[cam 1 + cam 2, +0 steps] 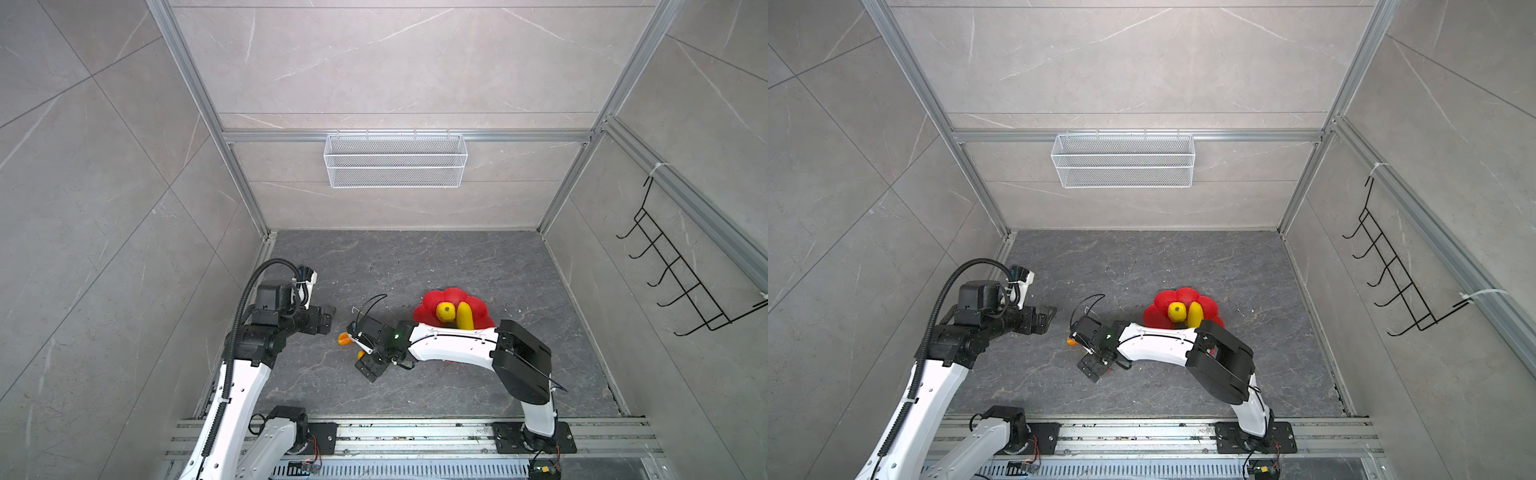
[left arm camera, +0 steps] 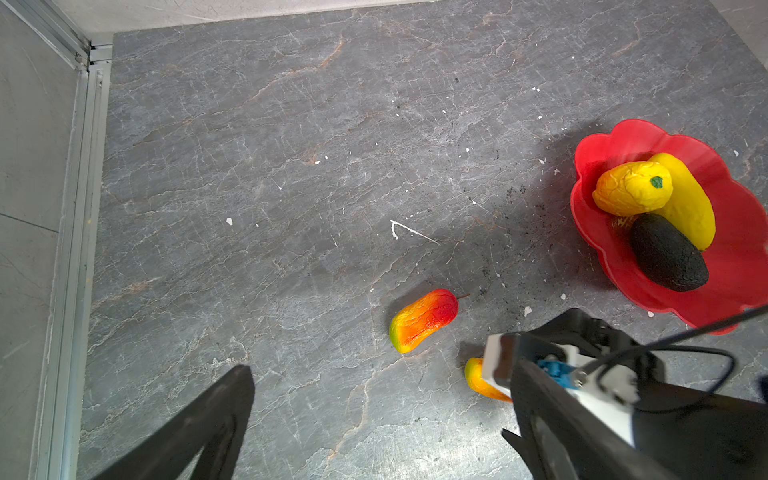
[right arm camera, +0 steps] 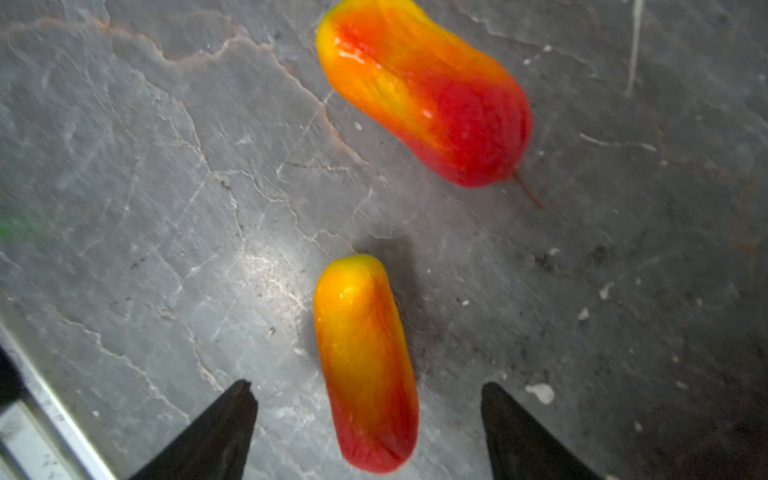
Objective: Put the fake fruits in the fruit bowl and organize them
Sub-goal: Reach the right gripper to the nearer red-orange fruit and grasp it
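Note:
The red flower-shaped fruit bowl holds a round yellow fruit, a long yellow one and a dark oval; my right arm hides the oval in both top views. Two orange-red fruits lie on the slab left of the bowl: a larger one and a slimmer one. My right gripper is open, low over the slimmer fruit, a finger on each side with gaps. The left gripper hovers open and empty farther left.
A white wire mesh basket hangs on the back wall. A black wire hook rack hangs on the right wall. Aluminium rails carry the arm bases along the front edge. My right forearm crosses over the bowl's near rim.

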Robot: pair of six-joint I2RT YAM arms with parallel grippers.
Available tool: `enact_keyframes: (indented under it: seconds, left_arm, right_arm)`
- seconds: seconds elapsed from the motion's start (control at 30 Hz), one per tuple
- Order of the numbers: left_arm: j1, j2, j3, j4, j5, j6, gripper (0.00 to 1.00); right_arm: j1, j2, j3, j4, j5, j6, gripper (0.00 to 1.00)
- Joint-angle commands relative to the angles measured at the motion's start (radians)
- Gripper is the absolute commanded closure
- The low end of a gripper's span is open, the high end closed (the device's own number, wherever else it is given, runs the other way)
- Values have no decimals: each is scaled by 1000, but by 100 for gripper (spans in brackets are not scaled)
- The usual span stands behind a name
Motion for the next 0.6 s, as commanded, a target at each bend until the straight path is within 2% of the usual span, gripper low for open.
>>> enact_keyframes:
  seconds: [0.0,0.03,0.2,0.4,0.57]
  left_arm:
    - [4,-13,2,9,14,-8,0]
    - [4,-13,1,10,13,-8,0]
    - [4,-10,3,10,16,-8,0]
    - [4,-5,3,9,18,-8,0]
    - [4,-6,4,8,19,-6,0]
  right_arm:
    - [-3,39,31,27,-16,-1,31]
    - [-3,44,28,32,-17,-1,35]
    - [-2,62,37,32,3,1,39]
    - [-4,78,45,28,1,4,71]
    - [-12,15,29,2,9,5,84]
